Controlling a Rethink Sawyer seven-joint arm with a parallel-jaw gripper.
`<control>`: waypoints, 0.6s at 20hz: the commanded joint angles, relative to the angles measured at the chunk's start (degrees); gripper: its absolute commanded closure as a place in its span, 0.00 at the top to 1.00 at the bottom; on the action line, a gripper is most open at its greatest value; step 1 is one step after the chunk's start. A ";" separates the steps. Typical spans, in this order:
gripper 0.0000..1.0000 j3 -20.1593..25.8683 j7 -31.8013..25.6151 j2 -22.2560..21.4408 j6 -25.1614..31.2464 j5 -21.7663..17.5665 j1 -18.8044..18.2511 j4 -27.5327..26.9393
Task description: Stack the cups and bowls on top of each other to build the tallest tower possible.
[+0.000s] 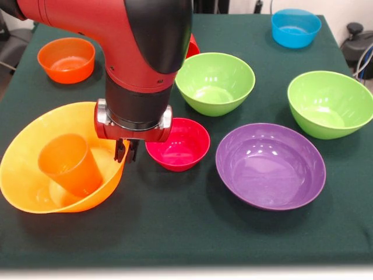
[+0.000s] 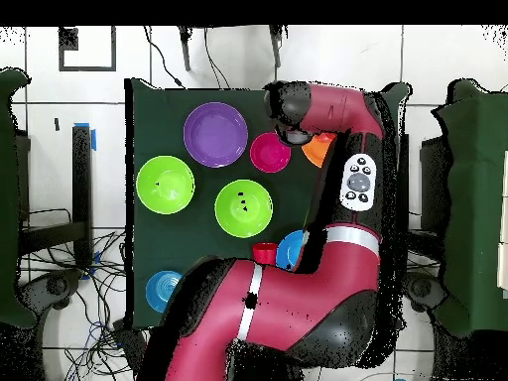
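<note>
Low at the left of the front view, the big orange bowl [image 1: 29, 175] sits tipped, with the orange cup [image 1: 70, 164] lying tilted inside it. Over its right rim hangs the gripper [image 1: 126, 150], its two dark fingertips close together and nearly closed; whether they pinch the rim cannot be told. Just right of it the small crimson bowl [image 1: 178, 144] stands on the green cloth [image 1: 175, 227]. Further right lie the purple bowl [image 1: 271, 166] and two lime green bowls [image 1: 215, 83] [image 1: 331, 103]. A blue bowl [image 1: 295, 27] sits upper right, a small orange bowl [image 1: 66, 59] upper left.
</note>
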 commanded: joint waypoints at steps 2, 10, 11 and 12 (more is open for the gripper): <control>0.00 3.62 8.69 -0.02 -2.06 1.51 1.61 6.12; 0.00 3.51 9.79 0.51 -1.30 1.80 2.29 5.35; 0.00 3.48 9.96 0.60 -1.21 1.85 2.38 5.26; 0.00 3.35 10.19 0.70 -1.04 1.83 2.57 5.08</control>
